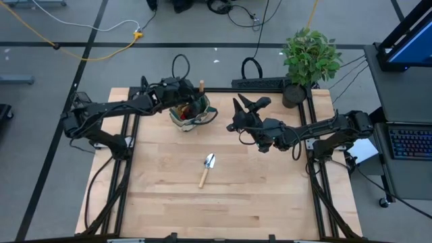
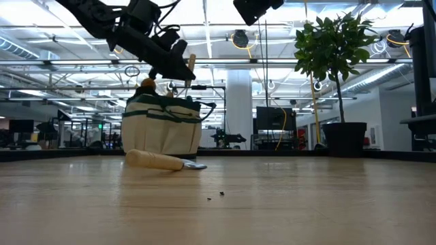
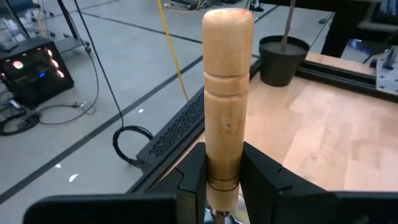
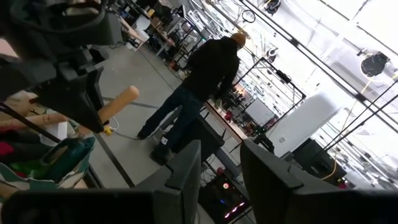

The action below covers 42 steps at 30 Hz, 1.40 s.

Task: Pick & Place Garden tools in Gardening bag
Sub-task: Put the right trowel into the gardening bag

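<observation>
The left pincer [image 1: 191,96] hangs directly above the small round beige fabric gardening bag with dark green trim [image 1: 192,113], its two dark fingers [image 3: 193,180] pressed against a light, rounded wooden tool handle [image 3: 227,93] that stands upright between them. The metal end of that tool is hidden below the pincer, so which tool it is cannot be told. The bag sits just under this pincer on the pale wooden desk [image 1: 223,202], with other handles and something red poking out of its top.

The right pincer [image 1: 244,102] is raised well above the desk, off to the side of the bag, its fingers [image 4: 186,171] parted with nothing between them.

A wooden-handled silver trowel [image 1: 206,169] lies flat on the desk, well apart from both pincers, nearer than the bag and below the level of either.

A leafy green potted plant [image 1: 309,57] stands beyond the right pincer at the desk's corner. In the right wrist view a person in dark clothes [image 4: 199,87] stands in the room behind.
</observation>
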Tool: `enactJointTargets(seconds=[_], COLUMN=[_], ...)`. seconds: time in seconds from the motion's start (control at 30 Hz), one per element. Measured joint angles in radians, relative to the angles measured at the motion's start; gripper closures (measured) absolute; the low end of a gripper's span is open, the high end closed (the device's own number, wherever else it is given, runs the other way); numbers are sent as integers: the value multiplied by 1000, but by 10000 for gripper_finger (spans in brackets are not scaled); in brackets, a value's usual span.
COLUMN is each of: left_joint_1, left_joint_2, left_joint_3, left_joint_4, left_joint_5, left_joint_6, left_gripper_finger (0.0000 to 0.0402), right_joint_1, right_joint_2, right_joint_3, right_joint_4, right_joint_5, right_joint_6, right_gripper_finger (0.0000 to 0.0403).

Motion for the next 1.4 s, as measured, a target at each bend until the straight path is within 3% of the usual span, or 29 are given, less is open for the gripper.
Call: enactJointTargets(seconds=[0.13, 0.4, 1.4], left_joint_1=[0, 0, 30], left_joint_2=[7, 10, 47], left_joint_3=[0, 0, 0], left_joint_4=[-14, -34, 92], left_joint_5=[-4, -42, -62], left_joint_6=[6, 24, 74], left_gripper_finger=[329, 280, 273], right_joint_1=[0, 0, 0], right_joint_2=[0, 0, 0], right_joint_3=[0, 0, 0], right_joint_4=[0, 0, 0], right_joint_5=[0, 0, -1], right_joint_6=[11, 3, 3], right_gripper_finger=[298, 298, 298])
